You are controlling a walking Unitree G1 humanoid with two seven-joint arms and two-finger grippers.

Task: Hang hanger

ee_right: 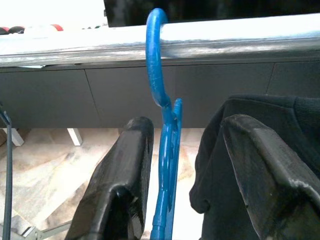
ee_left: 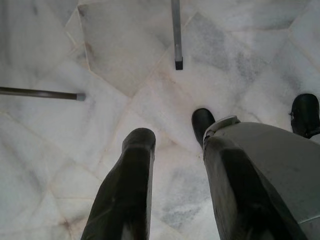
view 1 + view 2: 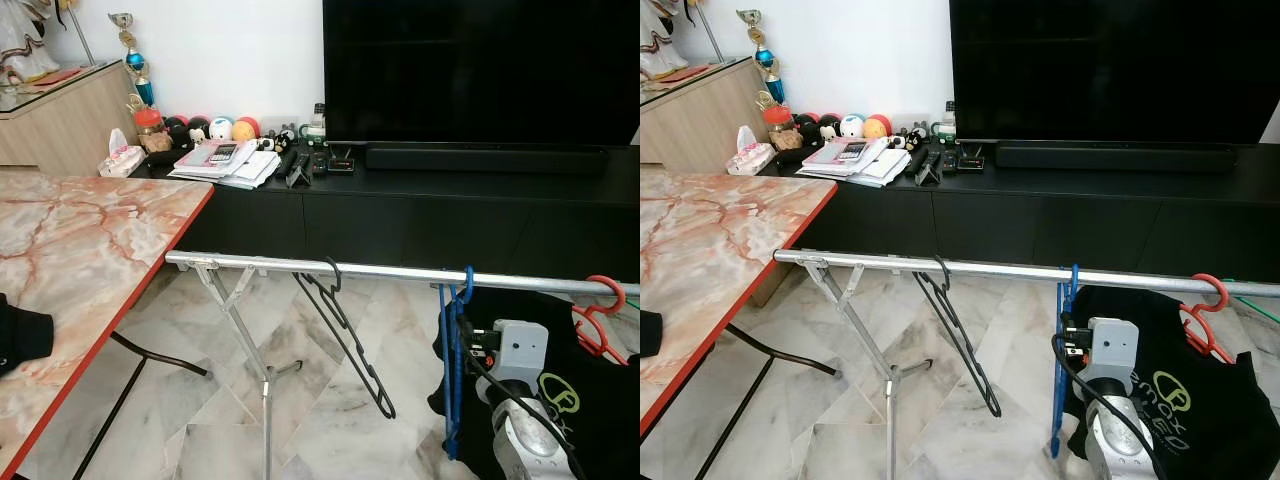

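Observation:
A blue hanger [image 1: 162, 125] hangs by its hook over the silver rail [image 1: 225, 37] of a drying rack; it also shows as a blue hanger [image 3: 452, 380] toward the rail's right end. My right gripper [image 1: 190, 130] is open, one finger on each side of the hanger and neither pressing it; the hanger sits closer to one finger [image 1: 125, 165]. My right arm [image 3: 515, 350] is raised just below the rail. My left gripper [image 2: 177, 140] hangs open over the marble floor.
A black hanger [image 3: 350, 340] hangs left of the blue one, and a red hanger [image 3: 600, 310] carries a black garment [image 3: 1180, 400] on the right. The rack's legs [image 3: 265, 380] stand below. A marble table [image 3: 80, 240] is at left, a black TV console [image 3: 450, 210] behind.

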